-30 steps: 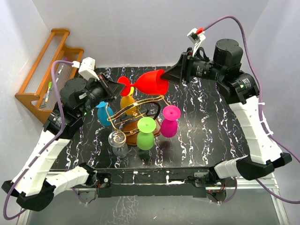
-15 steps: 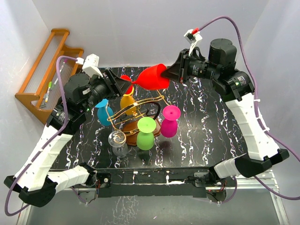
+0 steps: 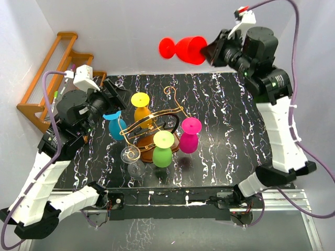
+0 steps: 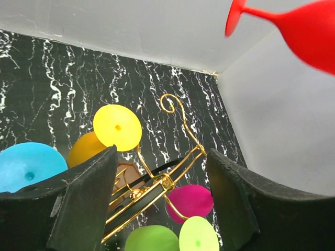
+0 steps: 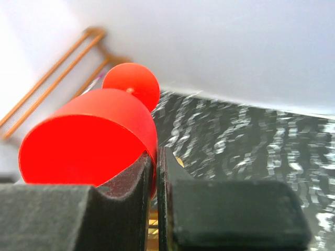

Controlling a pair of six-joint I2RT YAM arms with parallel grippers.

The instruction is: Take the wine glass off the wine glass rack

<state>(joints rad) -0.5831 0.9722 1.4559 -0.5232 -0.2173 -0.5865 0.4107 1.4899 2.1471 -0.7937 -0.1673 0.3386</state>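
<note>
Top external: right gripper grips the red wine glass by its bowl rim, sideways in the air, well clear of the gold wire wine glass rack. Left gripper hangs beside the rack. Left wrist: jaws wide apart, empty, framing the rack. Right wrist: jaws nearly closed on the bowl's wall.

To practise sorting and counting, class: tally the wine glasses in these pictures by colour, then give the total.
red glass: 1
yellow glass: 1
blue glass: 1
green glass: 1
magenta glass: 1
clear glass: 1
Total: 6
</note>
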